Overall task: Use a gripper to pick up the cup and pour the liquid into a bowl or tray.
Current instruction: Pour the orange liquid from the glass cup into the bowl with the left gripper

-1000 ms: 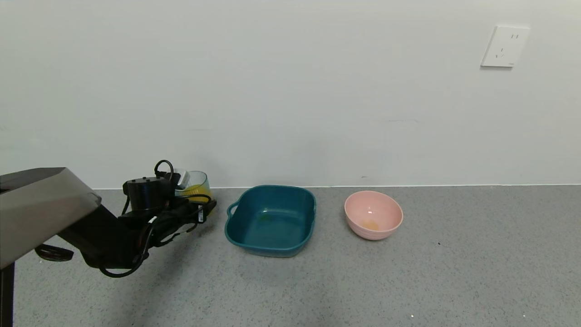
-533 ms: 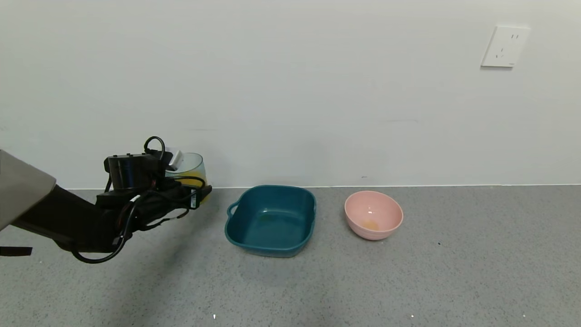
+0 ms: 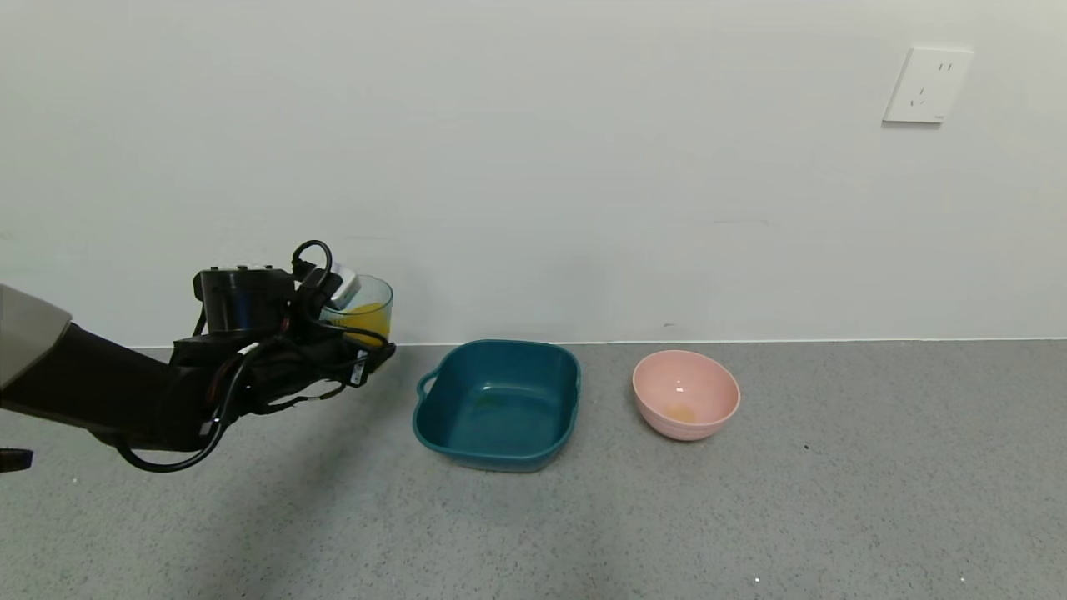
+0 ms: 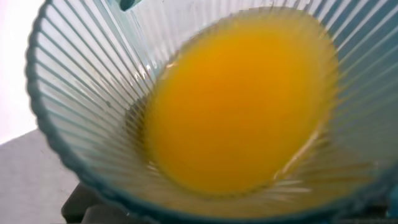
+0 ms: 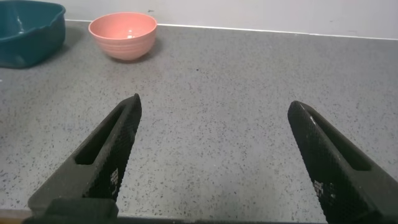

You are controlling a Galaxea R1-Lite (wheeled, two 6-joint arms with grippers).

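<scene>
My left gripper is shut on the ribbed translucent cup and holds it upright in the air at the left, above the grey counter and left of the tray. The orange-yellow liquid fills the cup's lower part. In the left wrist view the cup and liquid fill the picture and hide the fingers. The dark teal tray with its loop handle sits mid-counter and also shows in the right wrist view. My right gripper is open over bare counter, out of the head view.
A round pink bowl with a trace of orange at its bottom stands right of the tray and also shows in the right wrist view. A white wall runs close behind the vessels. A wall socket is at upper right.
My left gripper has lifted the cup off the counter and moved it a little to the right, toward the tray. Tray and bowl have not moved.
</scene>
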